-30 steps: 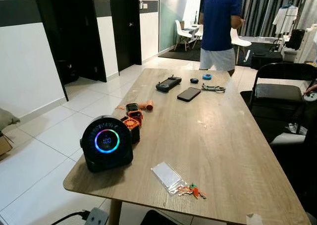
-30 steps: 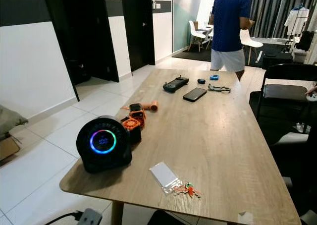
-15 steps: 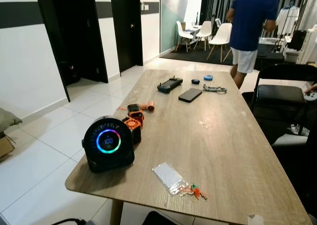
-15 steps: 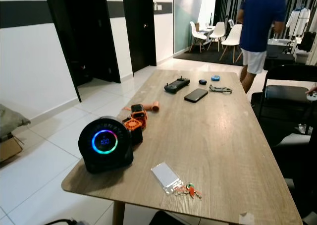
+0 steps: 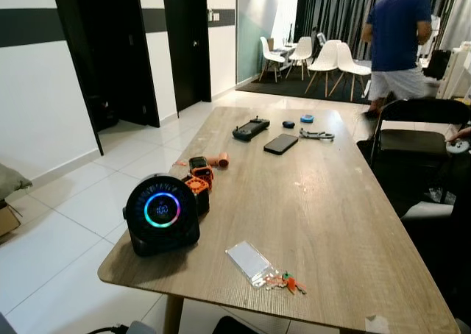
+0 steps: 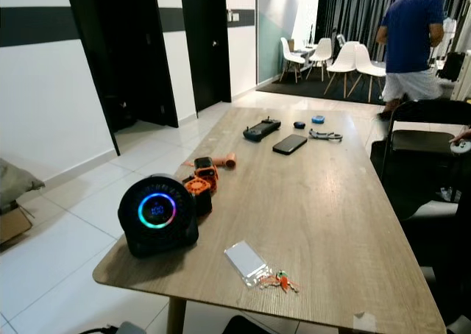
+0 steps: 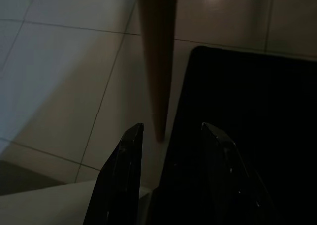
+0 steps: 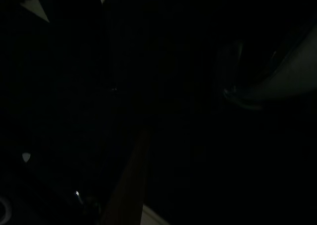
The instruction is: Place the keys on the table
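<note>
A: What had changed since the earlier frames?

B: The person (image 5: 397,40) in the blue top had walked from the far end of the bench (image 5: 331,224) off toward the right, near the white chairs (image 5: 324,58). The things on the bench had stayed where they were; only the head camera had shifted a little.

A: And the grippers?

B: The left gripper (image 7: 168,136) hung low with its 2 black fingers (image 7: 121,175) parted and nothing between them, pointing down at the tiled floor (image 7: 59,76) beside a wooden bench leg (image 7: 157,61). The right wrist view was nearly black, so I could not tell how the right gripper stood.

A: Where were the keys?

B: The keys (image 5: 285,282), with an orange tag, lay on the bench near its front edge, just beside a clear plastic sleeve (image 5: 250,261). Farther left stood a round black speaker (image 5: 162,214) with a glowing ring, and behind it an orange and black gadget (image 5: 197,176).

A: So which step was that?

B: I judged the placing done, with the arm drawn back. The next move called for little beyond keeping both arms away from the bench edge.

A: What did one view give that another did not?

B: The head views gave the bench top and keys; the left wrist view gave the open fingers and the floor beneath.
</note>
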You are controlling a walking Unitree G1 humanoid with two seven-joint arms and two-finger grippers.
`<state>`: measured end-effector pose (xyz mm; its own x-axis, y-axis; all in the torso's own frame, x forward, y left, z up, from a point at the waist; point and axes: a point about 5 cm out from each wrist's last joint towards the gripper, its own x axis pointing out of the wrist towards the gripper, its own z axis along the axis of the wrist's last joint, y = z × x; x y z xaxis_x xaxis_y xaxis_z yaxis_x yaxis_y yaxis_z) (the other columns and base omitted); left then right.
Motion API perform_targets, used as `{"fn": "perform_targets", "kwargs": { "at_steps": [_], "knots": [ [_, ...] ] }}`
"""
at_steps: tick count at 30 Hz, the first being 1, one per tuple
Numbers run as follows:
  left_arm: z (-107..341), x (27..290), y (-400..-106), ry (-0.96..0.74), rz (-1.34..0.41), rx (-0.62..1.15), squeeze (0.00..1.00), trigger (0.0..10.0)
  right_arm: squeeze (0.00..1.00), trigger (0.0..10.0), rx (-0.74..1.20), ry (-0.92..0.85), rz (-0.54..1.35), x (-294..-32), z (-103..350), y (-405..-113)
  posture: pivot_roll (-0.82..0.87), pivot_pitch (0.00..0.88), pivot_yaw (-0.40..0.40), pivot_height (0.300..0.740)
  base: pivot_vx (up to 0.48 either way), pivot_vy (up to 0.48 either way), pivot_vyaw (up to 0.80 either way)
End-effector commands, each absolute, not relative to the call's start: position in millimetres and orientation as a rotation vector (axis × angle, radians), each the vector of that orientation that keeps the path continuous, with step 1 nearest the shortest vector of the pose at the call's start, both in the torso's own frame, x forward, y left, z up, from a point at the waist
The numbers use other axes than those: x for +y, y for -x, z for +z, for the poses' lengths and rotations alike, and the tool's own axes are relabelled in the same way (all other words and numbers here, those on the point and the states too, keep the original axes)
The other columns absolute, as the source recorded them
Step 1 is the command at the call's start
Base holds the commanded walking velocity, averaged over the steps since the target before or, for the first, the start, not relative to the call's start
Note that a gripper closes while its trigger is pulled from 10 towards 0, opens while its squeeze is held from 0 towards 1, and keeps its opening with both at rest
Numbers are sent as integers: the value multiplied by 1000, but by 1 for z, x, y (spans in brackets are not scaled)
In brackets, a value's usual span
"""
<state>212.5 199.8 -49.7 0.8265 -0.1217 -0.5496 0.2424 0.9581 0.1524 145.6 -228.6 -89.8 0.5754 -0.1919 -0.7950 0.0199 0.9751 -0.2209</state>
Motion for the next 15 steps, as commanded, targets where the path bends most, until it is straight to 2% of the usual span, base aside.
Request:
{"fn": "perform_targets", "kwargs": {
  "at_steps": [1,2,5,8,15],
  "knots": [
    [-52,192,-212,-191,-208,584,0,10000,0,10000,936,183,-128,-225,-89,-149,-27,14,30,740,0,0,0],
    [-54,179,-213,-182,-280,590,0,10000,0,10000,933,176,-123,-223,-89,-151,-26,15,31,740,0,0,0],
    [-57,170,-213,-184,-310,623,0,10000,0,10000,937,159,-132,-222,-89,-152,-27,14,34,740,0,0,0],
    [-61,167,-212,-204,-308,672,0,10000,0,10000,940,139,-144,-221,-90,-151,-31,15,40,740,0,0,0],
    [-62,162,-209,-241,-321,662,0,10000,0,10000,930,114,-153,-218,-89,-154,-29,21,40,740,0,0,0]
  ]
}}
